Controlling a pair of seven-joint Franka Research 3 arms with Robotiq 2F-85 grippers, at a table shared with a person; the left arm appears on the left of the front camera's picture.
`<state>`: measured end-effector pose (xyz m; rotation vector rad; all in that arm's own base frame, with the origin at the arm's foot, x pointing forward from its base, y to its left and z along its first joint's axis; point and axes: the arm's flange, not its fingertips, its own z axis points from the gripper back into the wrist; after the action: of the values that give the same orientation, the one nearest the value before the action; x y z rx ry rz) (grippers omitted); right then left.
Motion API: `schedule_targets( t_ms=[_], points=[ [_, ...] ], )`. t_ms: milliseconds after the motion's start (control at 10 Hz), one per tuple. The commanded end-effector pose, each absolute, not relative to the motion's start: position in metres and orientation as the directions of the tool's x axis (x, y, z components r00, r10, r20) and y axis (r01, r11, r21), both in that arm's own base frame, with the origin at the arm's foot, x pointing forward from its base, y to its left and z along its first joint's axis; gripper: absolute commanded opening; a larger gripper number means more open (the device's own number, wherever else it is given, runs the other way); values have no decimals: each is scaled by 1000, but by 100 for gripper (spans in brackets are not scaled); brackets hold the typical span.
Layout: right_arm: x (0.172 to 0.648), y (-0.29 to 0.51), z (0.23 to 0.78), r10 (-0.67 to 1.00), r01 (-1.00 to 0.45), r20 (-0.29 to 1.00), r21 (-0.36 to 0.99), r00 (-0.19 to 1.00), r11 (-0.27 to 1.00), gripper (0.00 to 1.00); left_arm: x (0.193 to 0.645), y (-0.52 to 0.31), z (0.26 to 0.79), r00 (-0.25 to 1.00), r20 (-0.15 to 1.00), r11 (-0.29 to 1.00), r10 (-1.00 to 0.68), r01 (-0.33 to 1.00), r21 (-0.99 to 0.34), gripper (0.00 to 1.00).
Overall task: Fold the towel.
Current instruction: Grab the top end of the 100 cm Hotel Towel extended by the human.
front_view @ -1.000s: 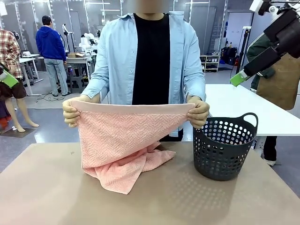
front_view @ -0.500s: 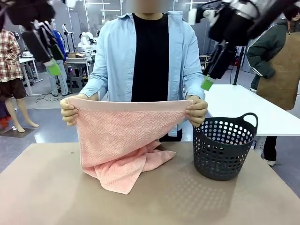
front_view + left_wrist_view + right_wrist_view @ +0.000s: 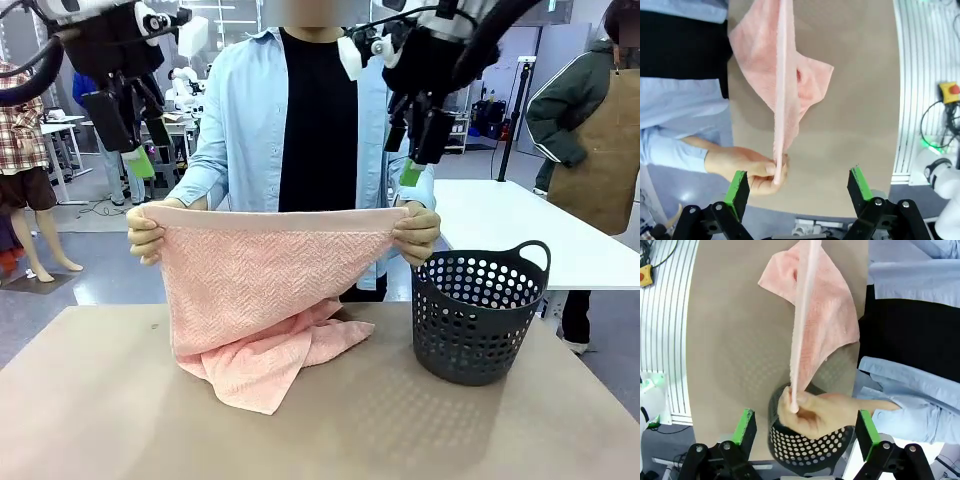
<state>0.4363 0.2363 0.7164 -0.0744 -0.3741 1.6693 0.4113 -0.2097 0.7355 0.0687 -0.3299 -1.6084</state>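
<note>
In the front view we see a person at the far side of the desk (image 3: 80, 400) holding the towel (image 3: 255, 290) up by its top hem. The hand on the left (image 3: 148, 237) and the hand on the right (image 3: 418, 232) each pinch a corner, so the hem runs taut between them. The towel's lower part sags onto the desk in a loose heap. A dark perforated basket (image 3: 478, 320) stands on the desk right of the towel, apart from it. The left gripper (image 3: 135, 150) hangs above the hand on the left and the right gripper (image 3: 412, 160) above the hand on the right, both clear of the cloth.

In the left wrist view we look down between the left gripper's (image 3: 798, 185) green-padded fingers (image 3: 737, 186), spread wide with nothing held. Just beyond them the hand on the left (image 3: 752, 167) pinches the towel (image 3: 785, 75) by its corner.

In the right wrist view the right gripper (image 3: 805, 430) is likewise spread wide and empty. Beyond it, the hand on the right (image 3: 817, 415) grips the towel (image 3: 812, 325) corner, with the basket (image 3: 805, 452) below it.
</note>
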Motion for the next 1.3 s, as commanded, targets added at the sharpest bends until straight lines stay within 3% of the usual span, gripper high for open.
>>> schedule_targets(
  t_ms=[0, 400, 1100, 1200],
  points=[
    [451, 249, 716, 984, -961, 162, -276, -70, -23, 100, 422, -224, 725, -112, 106, -80, -988, 959, 271, 100],
    [476, 266, 663, 979, -971, 196, -240, -52, -4, 100, 449, -229, 671, -85, 91, -61, -992, 967, 247, 100],
    [491, 268, 610, 979, -983, 204, -174, 22, 59, 100, 467, -233, 621, -56, 103, -34, -993, 979, 201, 100],
    [491, 269, 608, 977, -983, 214, -174, 20, 58, 100, 467, -233, 620, -45, 100, -25, -994, 980, 200, 87]
  ],
)
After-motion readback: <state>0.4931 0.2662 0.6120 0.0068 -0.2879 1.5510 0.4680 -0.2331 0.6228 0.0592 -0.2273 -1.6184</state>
